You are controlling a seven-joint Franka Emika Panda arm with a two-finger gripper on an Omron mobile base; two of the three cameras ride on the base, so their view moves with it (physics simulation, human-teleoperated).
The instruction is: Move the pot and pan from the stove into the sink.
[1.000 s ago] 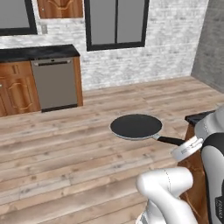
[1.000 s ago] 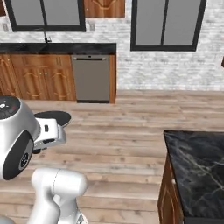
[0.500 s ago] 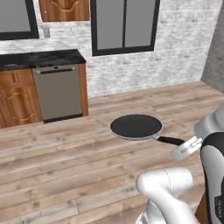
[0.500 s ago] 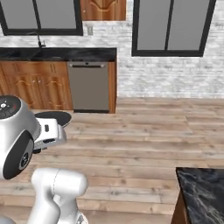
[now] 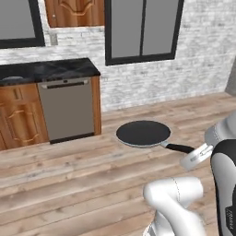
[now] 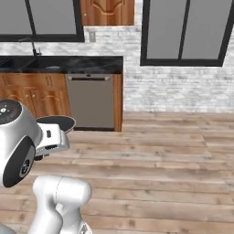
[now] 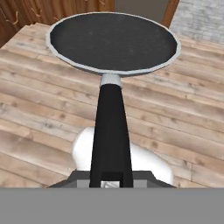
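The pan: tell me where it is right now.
The pan is held level in the air by its handle in the gripper, at centre-right of the left base view, over the wood floor, right of the dishwasher.

A home kitchen: ahead of the end effector [image 5: 196,156] stand wooden cabinets [image 5: 20,120], a steel dishwasher [image 6: 90,101] under a black marble counter [image 6: 87,64], dark-framed windows [image 5: 142,30] in a white brick wall [image 6: 183,87], and plank flooring [image 5: 69,179] beneath it.

White glossy arm [image 5: 177,203], rounded links, dark joint caps, pale grey wrist block.
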